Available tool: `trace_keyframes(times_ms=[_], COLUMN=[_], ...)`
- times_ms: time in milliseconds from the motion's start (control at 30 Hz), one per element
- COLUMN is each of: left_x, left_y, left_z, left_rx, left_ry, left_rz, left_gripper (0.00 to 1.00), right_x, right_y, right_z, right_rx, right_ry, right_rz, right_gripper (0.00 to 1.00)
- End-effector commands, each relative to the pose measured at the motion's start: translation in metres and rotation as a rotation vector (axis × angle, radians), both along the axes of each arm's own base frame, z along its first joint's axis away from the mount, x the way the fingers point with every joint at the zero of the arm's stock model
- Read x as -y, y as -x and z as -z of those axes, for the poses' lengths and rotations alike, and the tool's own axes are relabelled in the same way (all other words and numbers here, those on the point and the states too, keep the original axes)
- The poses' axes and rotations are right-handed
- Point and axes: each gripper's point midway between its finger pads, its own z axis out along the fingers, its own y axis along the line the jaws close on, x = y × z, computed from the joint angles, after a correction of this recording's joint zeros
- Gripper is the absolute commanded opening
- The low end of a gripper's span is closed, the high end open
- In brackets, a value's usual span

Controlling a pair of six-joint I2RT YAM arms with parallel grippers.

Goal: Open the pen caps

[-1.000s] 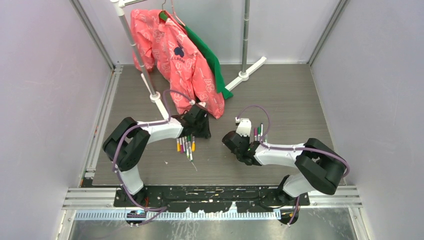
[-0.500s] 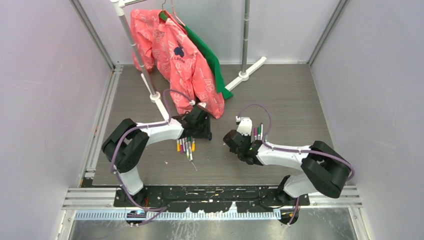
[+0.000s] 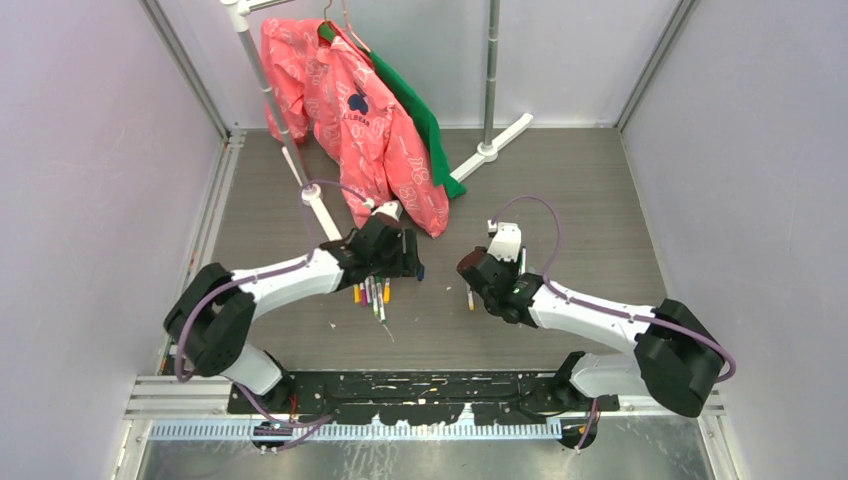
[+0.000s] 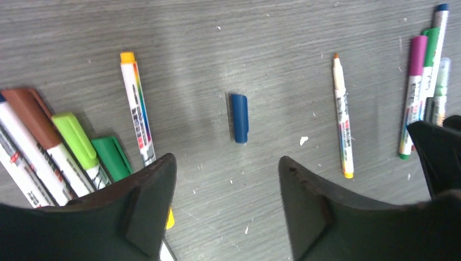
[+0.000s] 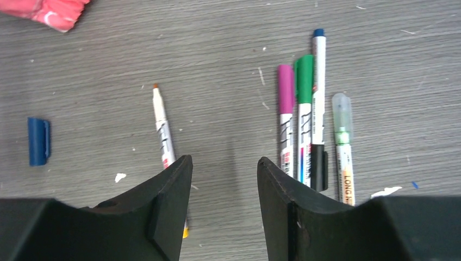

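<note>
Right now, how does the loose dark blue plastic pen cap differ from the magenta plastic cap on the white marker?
The dark blue plastic pen cap lies off any pen; the magenta plastic cap sits fitted on its white marker. The blue cap lies alone, nothing touching it; the magenta cap lies right beside a green-capped marker. Both are short coloured caps lying flat on the grey table.

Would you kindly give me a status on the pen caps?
Left gripper open, right gripper open, both empty. Blue cap lies loose on table. Nothing blocking.
</note>
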Motion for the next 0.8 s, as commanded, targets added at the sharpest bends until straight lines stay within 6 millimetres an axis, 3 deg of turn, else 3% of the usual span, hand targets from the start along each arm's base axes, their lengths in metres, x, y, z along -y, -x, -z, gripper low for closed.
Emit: trace_keyframes(times_ms=[0,67,133,233,433,767], left_x=[0.008,0.006,0.004,-0.01,-0.003,-0.015], left_y=[0.0,0.001,0.002,0.007,0.024,0.029], left_z=[-0.036,-0.047,-0.056,-0.049,-0.041,-0.046], left_rx=[0.116,0.164,0.2,0.137,0.096,0.084], left_ry=[0.169,0.245,0.323,0.384,0.462,0.379], left_rz=[-0.015,-0.041,-0.073,-0.205,-0.045,-0.051], left_gripper=[0.81,0.94,1.0,1.0,1.0,0.99], right_x=[0.016,0.021,0.025,0.031,0.041,0.044], right_y=[-0.009,-0.011,-0.011,-0.012,-0.013,-0.013], right_z=[-0.018,-0.017,-0.015,-0.014,-0.007,0.008], right_rx=[0.046,0.042,0.036,0.026,-0.007,-0.076], right_ry=[-0.014,-0.024,-0.032,-0.041,-0.047,-0.048], right_rz=[0.071,0.083,0.091,0.104,0.127,0.142], right_gripper=[0.53,0.53,0.54,0.54,0.54,0.51])
